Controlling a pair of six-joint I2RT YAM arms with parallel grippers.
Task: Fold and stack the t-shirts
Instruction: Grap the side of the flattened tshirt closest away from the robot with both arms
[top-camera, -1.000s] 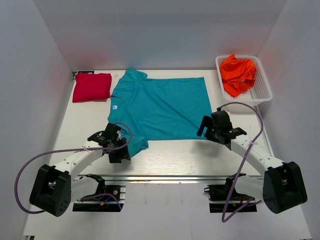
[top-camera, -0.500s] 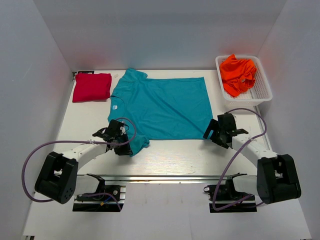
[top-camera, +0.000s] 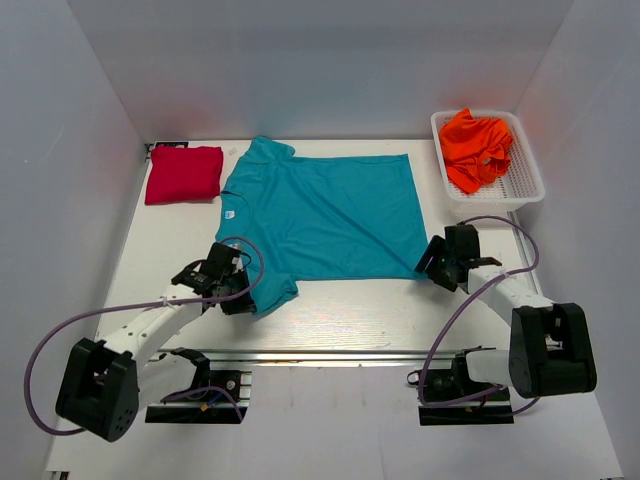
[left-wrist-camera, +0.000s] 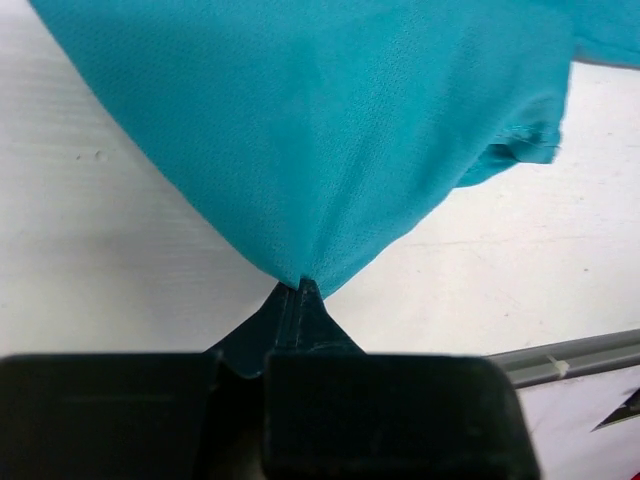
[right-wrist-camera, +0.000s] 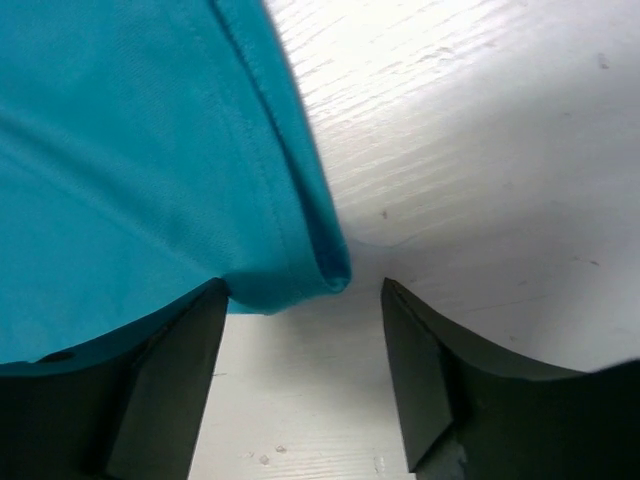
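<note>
A teal t-shirt (top-camera: 325, 215) lies spread flat on the white table, collar to the left. My left gripper (top-camera: 243, 297) is shut on the shirt's near-left sleeve; in the left wrist view the teal cloth (left-wrist-camera: 330, 130) is pinched to a point between the closed fingertips (left-wrist-camera: 300, 292). My right gripper (top-camera: 432, 262) stands at the shirt's near-right hem corner with its jaws apart, and in the right wrist view that corner (right-wrist-camera: 300, 270) lies between the two fingers (right-wrist-camera: 180, 350). A folded red t-shirt (top-camera: 184, 174) rests at the far left. An orange t-shirt (top-camera: 475, 147) lies crumpled in the basket.
A white mesh basket (top-camera: 524, 185) stands at the far right corner. White walls close in the table on three sides. A metal rail (top-camera: 330, 355) runs along the near edge between the arm bases. Purple cables loop from both arms.
The left gripper closed on the near-left sleeve and lifted it slightly. The right gripper moved right and down to the near-right hem corner and its jaws have begun to narrow.
</note>
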